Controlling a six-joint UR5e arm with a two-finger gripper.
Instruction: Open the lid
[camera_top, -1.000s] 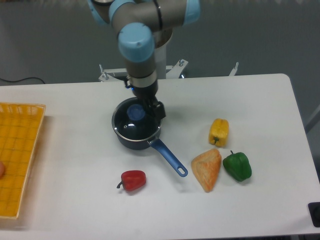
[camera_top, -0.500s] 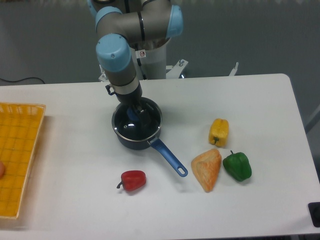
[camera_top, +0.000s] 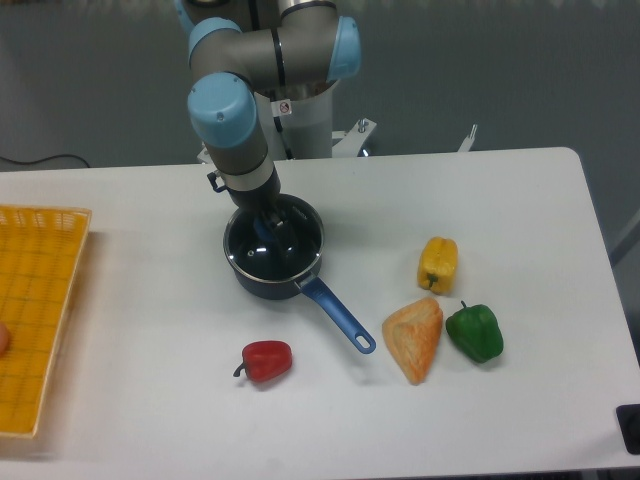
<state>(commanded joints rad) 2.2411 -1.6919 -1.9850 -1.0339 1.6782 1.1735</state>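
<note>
The lid (camera_top: 275, 248) is seated on the saucepan (camera_top: 300, 280). The fingers (camera_top: 268, 226) are lowered onto the lid's knob; their grip cannot be told. No writing can be read.

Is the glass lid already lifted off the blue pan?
No, the lid sits flat on the saucepan, its metal rim matching the pan's edge, with the gripper down at its centre.

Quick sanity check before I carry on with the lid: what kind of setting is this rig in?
Most likely a robotics lab test bench, not a real kitchen. A plain white table holds the saucepan with its lid, toy-like peppers such as the green pepper, and a yellow basket, against a bare grey wall.
</note>
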